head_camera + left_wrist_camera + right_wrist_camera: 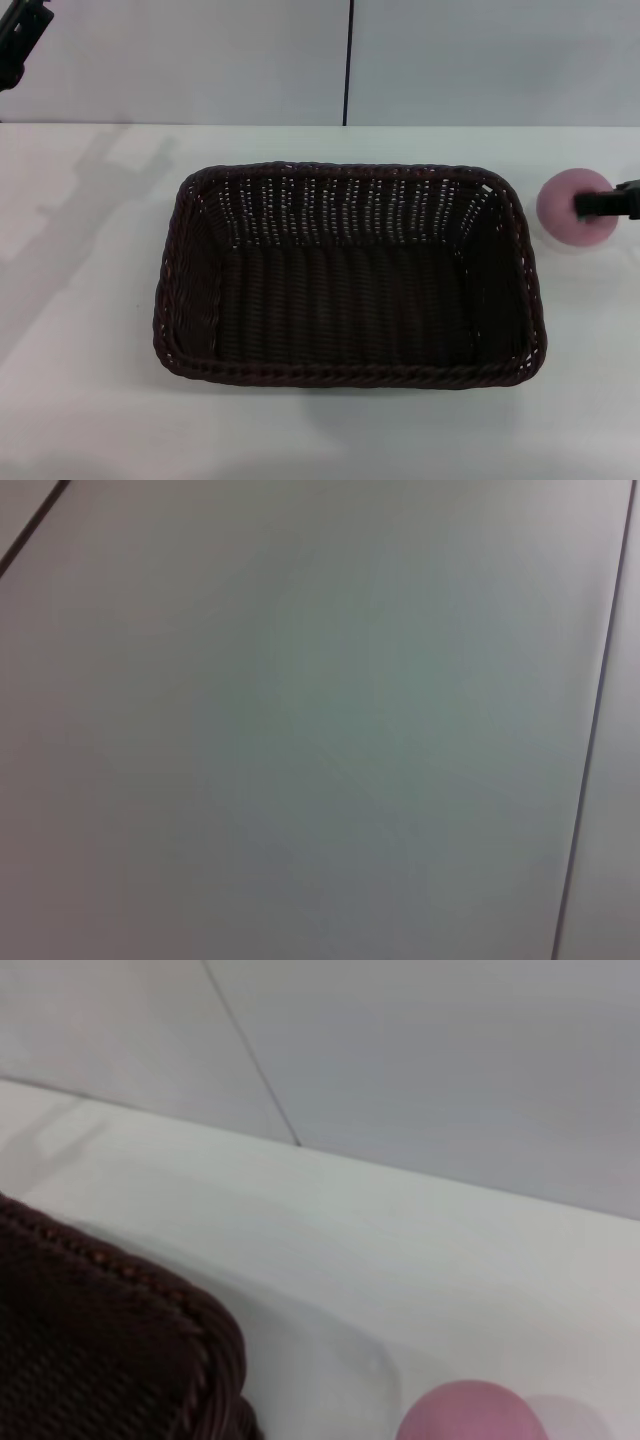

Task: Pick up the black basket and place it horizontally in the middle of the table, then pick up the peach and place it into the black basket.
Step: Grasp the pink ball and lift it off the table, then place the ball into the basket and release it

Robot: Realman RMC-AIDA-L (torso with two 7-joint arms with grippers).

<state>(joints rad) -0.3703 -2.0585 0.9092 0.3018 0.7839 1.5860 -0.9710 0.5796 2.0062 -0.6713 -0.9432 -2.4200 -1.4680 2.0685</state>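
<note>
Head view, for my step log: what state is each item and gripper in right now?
black basket: upright, empty, lying lengthwise mid-table.
peach: on the table, outside the basket, to its right.
right gripper: at the peach; grip unclear.
left gripper: raised at the far left, away from everything.

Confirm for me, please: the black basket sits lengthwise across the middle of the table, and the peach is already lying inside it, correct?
Not quite. The black basket does sit across the middle of the table, but the peach is not inside it. The head view shows it on the table, beyond the basket's right end, with the right gripper at it. The basket holds nothing.
</note>
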